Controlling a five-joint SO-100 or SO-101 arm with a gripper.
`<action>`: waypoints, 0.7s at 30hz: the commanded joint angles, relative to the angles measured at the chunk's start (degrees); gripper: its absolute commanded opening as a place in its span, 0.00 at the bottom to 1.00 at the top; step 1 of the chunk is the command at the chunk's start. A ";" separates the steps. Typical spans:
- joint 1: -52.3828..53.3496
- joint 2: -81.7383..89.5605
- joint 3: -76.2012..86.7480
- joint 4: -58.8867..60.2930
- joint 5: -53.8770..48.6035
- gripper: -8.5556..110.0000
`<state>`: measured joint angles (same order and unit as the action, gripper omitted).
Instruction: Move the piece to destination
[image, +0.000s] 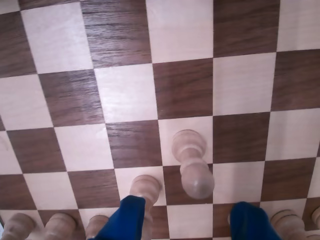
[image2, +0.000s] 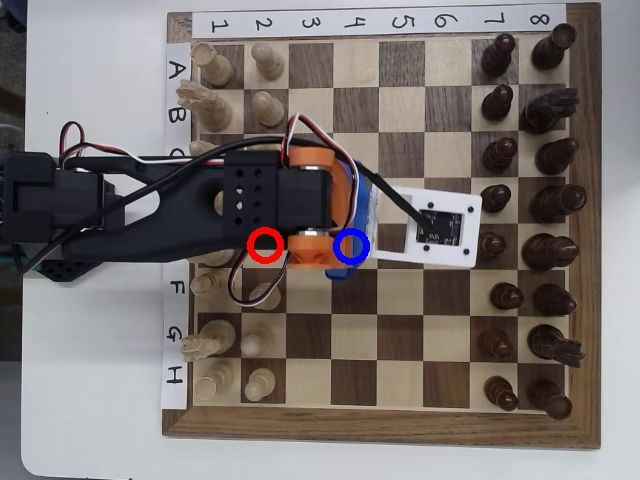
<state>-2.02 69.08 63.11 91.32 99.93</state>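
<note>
White worktop, wooden chessboard (image2: 585, 230). Pale pawn (image: 192, 162) standing on a light square, just ahead of end effector (image: 192, 220); blue fingers (image: 127, 216) apart, empty

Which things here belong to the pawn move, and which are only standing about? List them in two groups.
Part of the job:
- pale pawn standing just ahead of the open fingers
- gripper
- blue ring marking the destination square

Just standing about:
- other pale pawns
- pale back-row pieces
- dark pieces
- red ring
</note>
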 joint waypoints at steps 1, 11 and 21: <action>-2.81 15.38 -12.13 5.27 2.37 0.22; -0.97 29.88 -13.01 7.12 -8.44 0.07; 1.49 45.26 -7.82 7.38 -26.72 0.07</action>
<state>-3.52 91.58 61.61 97.73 86.66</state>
